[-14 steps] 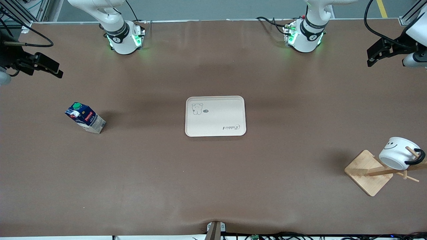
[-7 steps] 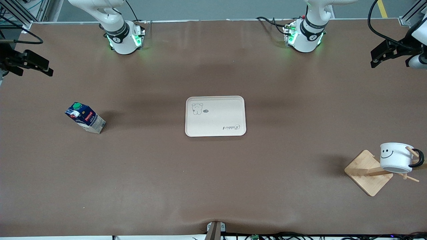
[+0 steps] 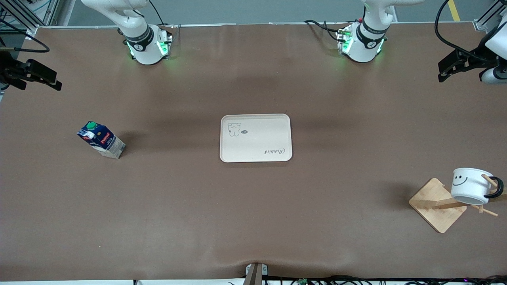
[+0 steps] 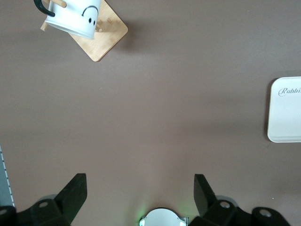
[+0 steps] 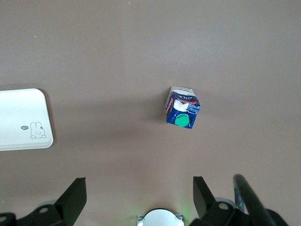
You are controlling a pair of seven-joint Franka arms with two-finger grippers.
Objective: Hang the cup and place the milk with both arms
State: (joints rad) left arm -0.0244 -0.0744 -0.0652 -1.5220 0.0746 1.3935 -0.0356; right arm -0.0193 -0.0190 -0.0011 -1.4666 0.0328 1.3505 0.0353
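The white smiley cup [image 3: 469, 185] hangs by its black handle on a peg of the wooden rack [image 3: 437, 206], at the left arm's end of the table. It also shows in the left wrist view [image 4: 75, 21]. The dark blue milk [image 3: 101, 139] with a green cap stands at the right arm's end, and also shows in the right wrist view [image 5: 182, 113]. My left gripper [image 3: 447, 68] is open and empty, high over the left arm's end [image 4: 140, 188]. My right gripper [image 3: 45, 78] is open and empty, high over the right arm's end [image 5: 139, 188].
A cream tray [image 3: 256, 137] with a rabbit print lies flat at the table's middle, and shows in both wrist views [image 4: 286, 110] [image 5: 23, 120]. The two arm bases [image 3: 146, 43] [image 3: 362, 41] stand along the edge farthest from the front camera.
The cup has swung on its peg from tilted to nearly level. My right gripper has drawn back toward the right arm's end. My left gripper has shifted slightly.
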